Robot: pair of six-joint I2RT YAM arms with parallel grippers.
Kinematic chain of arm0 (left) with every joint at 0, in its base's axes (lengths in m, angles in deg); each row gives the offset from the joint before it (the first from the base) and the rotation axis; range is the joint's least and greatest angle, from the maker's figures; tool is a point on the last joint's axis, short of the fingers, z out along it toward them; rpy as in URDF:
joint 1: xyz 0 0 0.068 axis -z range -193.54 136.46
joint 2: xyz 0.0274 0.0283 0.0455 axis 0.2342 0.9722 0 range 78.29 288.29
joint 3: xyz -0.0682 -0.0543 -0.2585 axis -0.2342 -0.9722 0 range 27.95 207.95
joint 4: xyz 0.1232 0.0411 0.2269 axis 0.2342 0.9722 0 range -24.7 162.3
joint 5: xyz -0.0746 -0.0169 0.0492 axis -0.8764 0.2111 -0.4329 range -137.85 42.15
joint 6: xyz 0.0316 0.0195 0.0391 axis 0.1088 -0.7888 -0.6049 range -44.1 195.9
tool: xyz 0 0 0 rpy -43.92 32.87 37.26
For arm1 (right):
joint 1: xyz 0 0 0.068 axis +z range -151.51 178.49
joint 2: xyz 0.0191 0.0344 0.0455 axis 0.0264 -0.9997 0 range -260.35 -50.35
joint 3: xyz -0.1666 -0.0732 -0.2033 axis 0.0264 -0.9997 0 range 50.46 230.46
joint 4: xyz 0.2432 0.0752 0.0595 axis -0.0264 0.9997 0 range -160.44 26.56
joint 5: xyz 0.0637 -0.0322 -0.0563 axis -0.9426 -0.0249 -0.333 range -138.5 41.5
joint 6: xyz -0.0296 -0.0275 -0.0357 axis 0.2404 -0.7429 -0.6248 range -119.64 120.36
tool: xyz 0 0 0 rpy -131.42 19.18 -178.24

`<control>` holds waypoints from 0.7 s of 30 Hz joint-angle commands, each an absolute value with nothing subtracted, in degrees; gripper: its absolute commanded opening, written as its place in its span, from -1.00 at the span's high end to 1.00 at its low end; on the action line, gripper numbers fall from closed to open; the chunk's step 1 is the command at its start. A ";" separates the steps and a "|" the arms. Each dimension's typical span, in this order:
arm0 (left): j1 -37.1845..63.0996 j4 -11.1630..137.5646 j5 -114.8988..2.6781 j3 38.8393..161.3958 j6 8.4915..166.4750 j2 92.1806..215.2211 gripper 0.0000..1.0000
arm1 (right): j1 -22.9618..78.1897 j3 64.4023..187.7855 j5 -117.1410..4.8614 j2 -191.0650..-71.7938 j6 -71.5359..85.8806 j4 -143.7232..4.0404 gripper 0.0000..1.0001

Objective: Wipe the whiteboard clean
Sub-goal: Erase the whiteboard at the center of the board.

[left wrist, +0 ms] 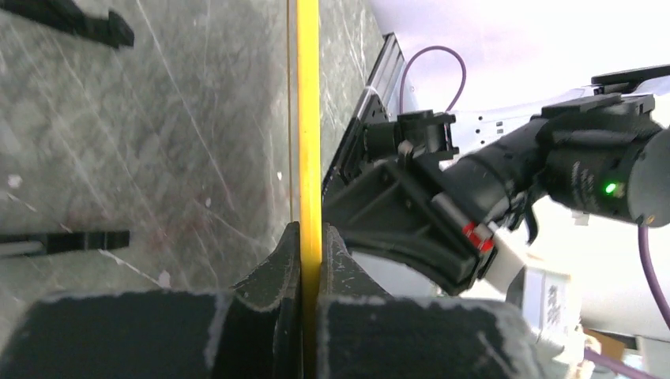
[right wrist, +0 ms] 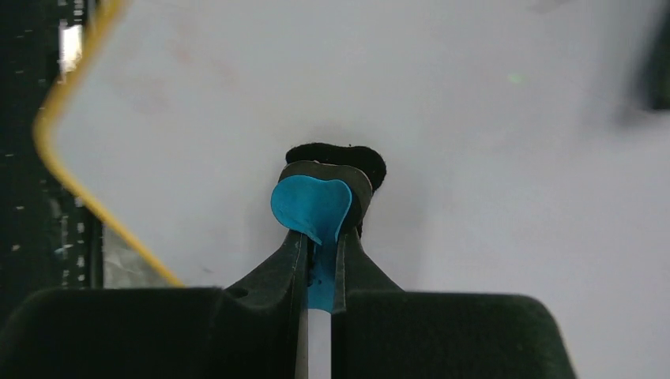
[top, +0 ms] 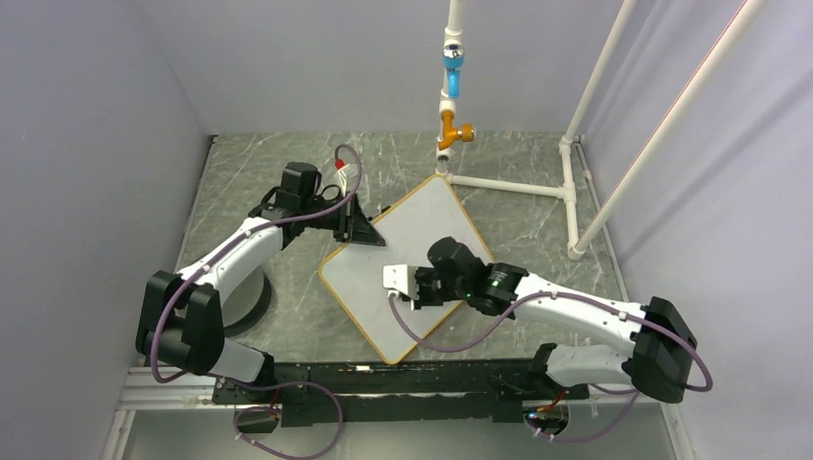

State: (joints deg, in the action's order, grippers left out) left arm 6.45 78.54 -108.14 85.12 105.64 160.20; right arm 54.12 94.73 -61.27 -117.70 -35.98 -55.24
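Note:
The whiteboard (top: 422, 225) lies turned like a diamond in the middle of the table, white with a thin yellow-orange frame. No clear red writing shows, only faint pinkish smudges in the right wrist view (right wrist: 158, 87). My left gripper (top: 367, 230) is shut on the board's upper left frame edge (left wrist: 308, 118), its jaws either side of the yellow strip (left wrist: 309, 245). My right gripper (top: 414, 287) is over the board's lower middle, shut (right wrist: 318, 253) on the small blue eraser (right wrist: 312, 207). The eraser's black pad (right wrist: 336, 158) hangs clear above the white surface (right wrist: 474, 118).
A white pipe frame (top: 570, 182) with blue and orange fittings (top: 452, 72) stands at the back right. Grey walls close in left, back and right. A black rail (top: 383, 383) runs along the near edge. Two black clip pieces (left wrist: 63, 241) show on the marble side of the frame.

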 commanded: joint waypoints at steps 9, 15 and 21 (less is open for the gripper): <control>4.76 76.74 -123.68 88.95 106.19 152.40 1.00 | 28.68 99.85 -63.94 -119.08 -33.37 -55.19 1.00; 3.54 77.71 -123.26 90.34 105.79 151.19 1.00 | 21.76 99.20 -65.71 -120.51 -34.43 -53.68 1.00; 1.47 81.03 -121.01 92.54 103.46 150.58 1.00 | 34.80 94.83 -83.04 -113.28 -39.58 -42.07 1.00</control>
State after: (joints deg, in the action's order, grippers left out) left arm 1.86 82.71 -107.62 85.57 103.02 155.07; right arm 25.91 97.03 -68.29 -118.31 -34.97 -51.61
